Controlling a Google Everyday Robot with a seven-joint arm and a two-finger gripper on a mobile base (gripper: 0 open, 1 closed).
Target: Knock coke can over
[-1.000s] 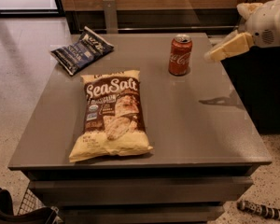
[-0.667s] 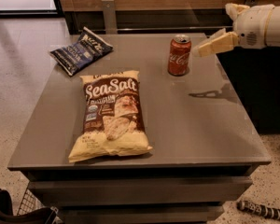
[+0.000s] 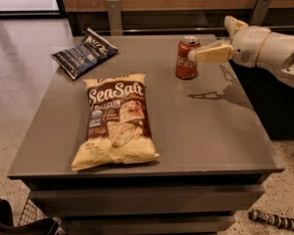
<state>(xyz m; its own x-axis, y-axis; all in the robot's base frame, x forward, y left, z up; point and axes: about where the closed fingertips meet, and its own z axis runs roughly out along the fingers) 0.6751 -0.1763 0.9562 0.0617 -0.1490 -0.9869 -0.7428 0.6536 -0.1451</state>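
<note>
Desk [image 3: 225,136], grey and flat-topped, carrying three items, with the robot arm [image 3: 279,50] reaching in over its far right corner. Large "SeaSalt" chip bag [image 3: 116,121] lying flat, well apart from the fingers [image 3: 213,54], beyond the can from them and nearer the camera. Smaller dark blue bag [image 3: 84,53] lying near the far corner, farther from the fingers than anything else on the desk. Gripper [image 3: 208,38] held level above the desk, its two fingers spread apart with nothing between them; the nearer one points straight at the can. Coke can [image 3: 186,58] upright near the far edge of the desk, directly at that fingertip; whether the two touch cannot be told. Any contact would fall near the top of the can, so a slow push may tip it instead of sliding it upright across the smooth surface. An off-centre push may merely spin it aside. Once toppled, the can could roll off the nearby far edge.
</note>
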